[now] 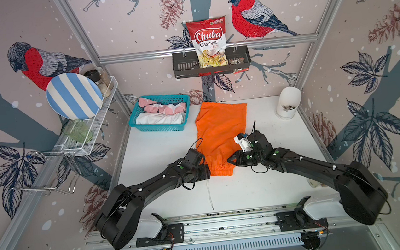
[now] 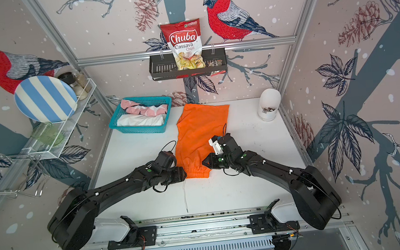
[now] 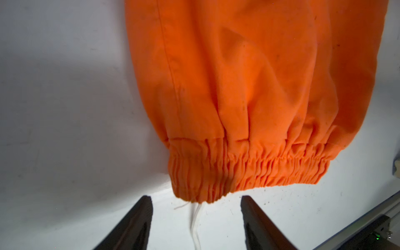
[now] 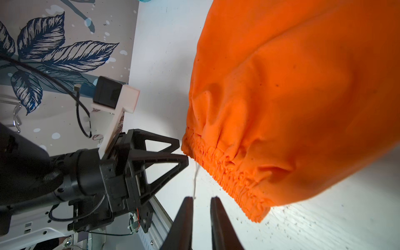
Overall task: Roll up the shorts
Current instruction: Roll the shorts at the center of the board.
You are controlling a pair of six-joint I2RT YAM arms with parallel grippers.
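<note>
Seeing the orange shorts stretch away from my arms, waistband between left gripper, gaping empty, and right gripper, barely parted.

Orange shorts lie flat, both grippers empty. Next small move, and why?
Probably ease the left gripper forward until its open jaws straddle the waistband corner of the orange shorts. The jaws stand right at the gathered edge with nothing between them, and the right gripper, barely parted, also sits clear of the cloth.

"Chuba Cassava Chips" printed on red-and-white snack bag, upper centre in both top views. Small green logo at bag top, unreadable.
</note>
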